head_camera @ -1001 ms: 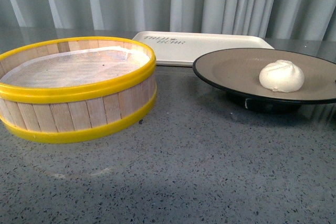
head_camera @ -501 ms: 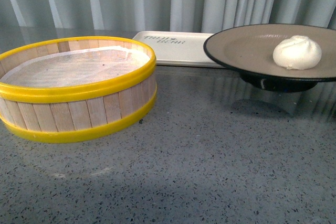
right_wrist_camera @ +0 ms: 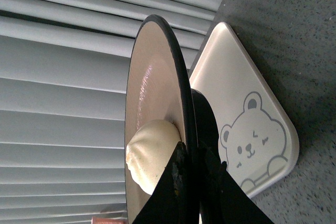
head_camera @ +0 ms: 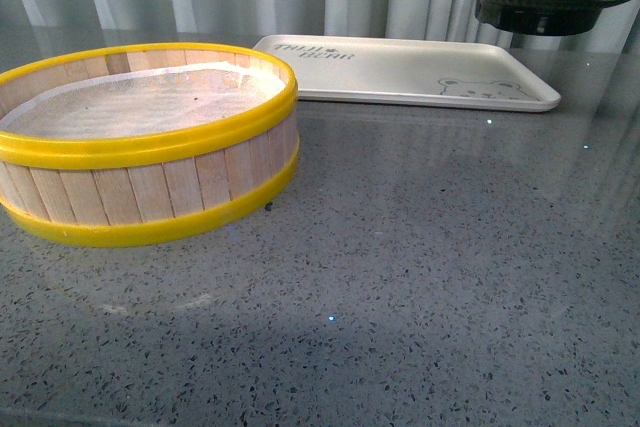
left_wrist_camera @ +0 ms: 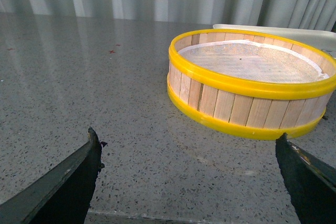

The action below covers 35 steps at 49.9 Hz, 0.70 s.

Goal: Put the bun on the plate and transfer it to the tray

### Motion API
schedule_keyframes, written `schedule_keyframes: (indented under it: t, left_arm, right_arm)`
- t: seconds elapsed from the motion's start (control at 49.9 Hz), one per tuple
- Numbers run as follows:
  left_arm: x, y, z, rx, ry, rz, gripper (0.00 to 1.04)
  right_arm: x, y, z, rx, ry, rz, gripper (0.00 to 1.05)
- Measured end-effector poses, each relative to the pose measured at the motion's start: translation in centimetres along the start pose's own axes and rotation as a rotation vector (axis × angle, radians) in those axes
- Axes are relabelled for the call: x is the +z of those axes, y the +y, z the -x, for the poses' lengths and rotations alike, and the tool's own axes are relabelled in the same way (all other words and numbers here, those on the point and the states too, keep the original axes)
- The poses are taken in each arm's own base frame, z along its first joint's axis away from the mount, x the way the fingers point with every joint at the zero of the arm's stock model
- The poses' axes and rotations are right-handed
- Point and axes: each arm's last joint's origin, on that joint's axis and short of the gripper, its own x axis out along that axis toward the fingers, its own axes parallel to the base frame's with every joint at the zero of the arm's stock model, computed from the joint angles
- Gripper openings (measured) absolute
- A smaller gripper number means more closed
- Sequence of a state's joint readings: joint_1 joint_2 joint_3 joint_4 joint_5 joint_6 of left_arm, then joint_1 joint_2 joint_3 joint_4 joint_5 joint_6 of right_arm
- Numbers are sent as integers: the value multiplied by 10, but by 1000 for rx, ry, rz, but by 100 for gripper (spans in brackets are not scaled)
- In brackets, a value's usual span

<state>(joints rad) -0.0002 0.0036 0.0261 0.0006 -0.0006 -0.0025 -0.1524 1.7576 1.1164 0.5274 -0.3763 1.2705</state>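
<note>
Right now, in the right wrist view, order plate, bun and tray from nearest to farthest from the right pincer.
1. plate, rim clamped in the right pincer.
2. bun, on the plate, right beside the pincer.
3. tray, lying beyond the plate's foot.

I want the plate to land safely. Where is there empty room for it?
The tray is bare from its lettering to its bear drawing. The counter is also bare in front of the tray, right of the steamer basket. The left side is crowded by that basket.
</note>
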Motion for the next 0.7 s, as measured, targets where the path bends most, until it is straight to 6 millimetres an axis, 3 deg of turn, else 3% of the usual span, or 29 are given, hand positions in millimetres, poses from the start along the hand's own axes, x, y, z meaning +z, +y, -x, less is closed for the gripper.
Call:
schedule_keyframes:
  t: [0.22,0.701]
  left_arm:
    - [0,0,0,0,0,0,98]
    - [0,0,0,0,0,0,98]
  right_arm:
    - [4,-3,-41,-25,29,-23,2]
    - [-5,-16,-83,-54,80,-41,2]
